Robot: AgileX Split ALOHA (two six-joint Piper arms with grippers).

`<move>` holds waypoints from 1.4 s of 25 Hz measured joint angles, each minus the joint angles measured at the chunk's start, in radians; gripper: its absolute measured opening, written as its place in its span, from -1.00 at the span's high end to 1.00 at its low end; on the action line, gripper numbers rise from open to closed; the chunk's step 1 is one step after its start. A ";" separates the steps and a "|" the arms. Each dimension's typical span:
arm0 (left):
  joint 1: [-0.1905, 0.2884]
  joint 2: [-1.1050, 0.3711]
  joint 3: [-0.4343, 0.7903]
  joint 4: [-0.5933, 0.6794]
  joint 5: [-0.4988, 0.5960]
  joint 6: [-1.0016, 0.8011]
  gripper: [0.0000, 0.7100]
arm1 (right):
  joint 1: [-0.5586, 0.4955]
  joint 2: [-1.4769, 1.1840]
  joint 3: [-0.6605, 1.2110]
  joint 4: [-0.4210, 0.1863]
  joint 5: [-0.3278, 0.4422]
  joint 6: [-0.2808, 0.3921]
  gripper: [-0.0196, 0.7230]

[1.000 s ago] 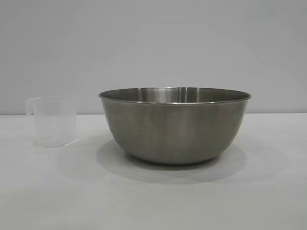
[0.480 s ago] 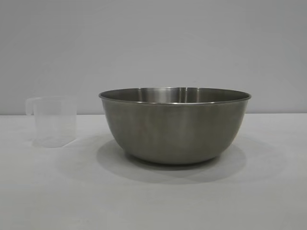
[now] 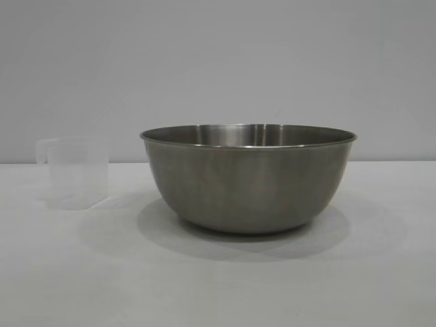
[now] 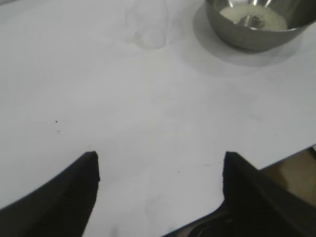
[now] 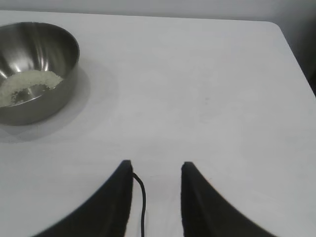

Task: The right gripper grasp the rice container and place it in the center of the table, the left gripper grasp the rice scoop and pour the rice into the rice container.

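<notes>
So the steel bowl (image 3: 248,178) sits upright pretty much dead center of the exterior frame, flat on the white table (image 3: 218,286). From the wrist cameras we can see a shallow patch of rice (image 5: 27,85) lying in the bottom of it, a pale heap against the shiny metal.

The little frosted plastic cup (image 3: 77,172) is at the middle left of the exterior frame, standing upright on the table, handle pointing toward the left edge. It's near the bowl but clearly apart from it, with bare table between them. In the left wrist picture we spot it faintly at the top, just left of the bowl, and we can't tell whether anything is in it.

The left gripper (image 4: 159,163) fills the bottom of its own frame, fingers spread wide with nothing but tabletop between them, well back from both the cup and the bowl. The right gripper (image 5: 157,169) is at the bottom of its frame too, fingers parted with a narrower gap and holding nothing, over bare table with the bowl off in the upper left. Neither arm shows in the exterior shot.
</notes>
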 joint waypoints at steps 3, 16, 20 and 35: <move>0.000 0.000 0.043 0.000 -0.023 0.000 -0.35 | 0.000 0.000 0.000 0.000 0.000 0.000 0.27; 0.000 0.000 0.090 0.024 -0.096 -0.010 -0.35 | 0.000 0.000 0.000 0.000 0.000 0.000 0.27; 0.000 0.000 0.090 0.024 -0.096 -0.010 -0.35 | 0.000 0.000 0.000 0.000 0.000 0.000 0.27; 0.094 0.000 0.090 0.024 -0.096 -0.010 -0.35 | 0.000 0.000 0.000 0.000 0.000 0.000 0.27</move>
